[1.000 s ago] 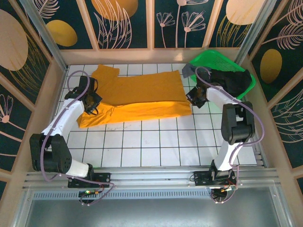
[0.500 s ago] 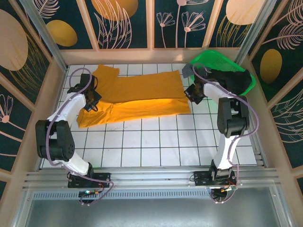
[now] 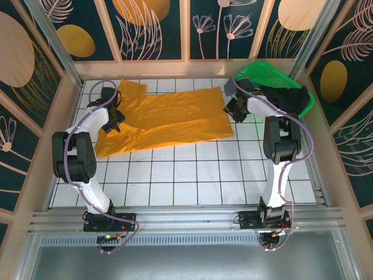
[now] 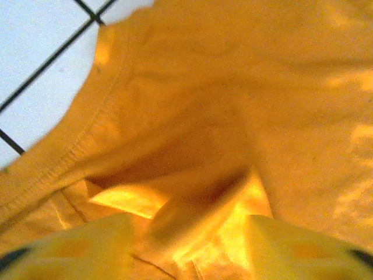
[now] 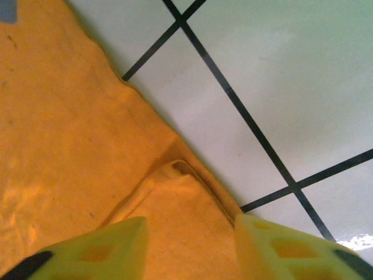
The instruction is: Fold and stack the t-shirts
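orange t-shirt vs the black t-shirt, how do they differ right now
The orange t-shirt lies spread across the tiled table; the black t-shirt sits in the green basket. The orange t-shirt is mostly flat and covers many tiles; the black t-shirt is a crumpled heap with no clear outline. Both are plain cloth, and neither is neatly folded or stacked yet.

- We see a green basket [image 3: 259, 69] in the far right corner.
- We see a white table [image 3: 192, 175] with dark lines that make squares.
- We see dark walls [image 3: 157, 29] with big flowers and leaves.
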Motion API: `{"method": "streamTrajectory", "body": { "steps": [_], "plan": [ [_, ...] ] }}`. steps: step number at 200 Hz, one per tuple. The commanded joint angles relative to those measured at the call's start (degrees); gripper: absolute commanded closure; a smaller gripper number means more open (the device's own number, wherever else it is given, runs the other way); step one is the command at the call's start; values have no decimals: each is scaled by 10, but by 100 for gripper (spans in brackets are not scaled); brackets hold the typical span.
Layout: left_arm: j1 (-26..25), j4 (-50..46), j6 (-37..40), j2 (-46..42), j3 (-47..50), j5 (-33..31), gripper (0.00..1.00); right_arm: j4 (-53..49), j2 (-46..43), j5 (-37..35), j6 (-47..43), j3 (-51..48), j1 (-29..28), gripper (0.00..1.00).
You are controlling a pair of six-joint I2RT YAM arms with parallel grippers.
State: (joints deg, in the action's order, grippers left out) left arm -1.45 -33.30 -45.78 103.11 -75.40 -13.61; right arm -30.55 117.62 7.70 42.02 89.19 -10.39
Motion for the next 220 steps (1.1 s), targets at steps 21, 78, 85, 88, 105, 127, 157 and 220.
{"method": "streamTrajectory", "body": {
  "steps": [21, 78, 85, 88, 105, 127, 157, 220],
  "plan": [
    [5, 8, -5, -102, 73, 3, 32, -5, -108, -39, -56, -65, -9, 48],
    [22, 72, -59, -137, 193, 99, 73, 59, -142, 3, -63, -168, -53, 81],
    [28, 81, -63, -126, 200, 105, 74, 63, -131, 3, -67, -164, -56, 82],
    [30, 84, -64, -121, 206, 107, 75, 63, -126, 2, -69, -162, -58, 82],
    [41, 105, -68, -84, 207, 127, 76, 69, -94, -5, -76, -152, -60, 84],
    [51, 106, -60, -41, 202, 114, 81, 63, -52, -15, -86, -140, -58, 84],
    [55, 94, -31, -34, 219, 70, 85, 24, -30, -48, -83, -152, -56, 83],
    [55, 89, -27, -150, 375, 58, 83, 4, -154, -62, -36, -343, -63, 75]
  ]
}}
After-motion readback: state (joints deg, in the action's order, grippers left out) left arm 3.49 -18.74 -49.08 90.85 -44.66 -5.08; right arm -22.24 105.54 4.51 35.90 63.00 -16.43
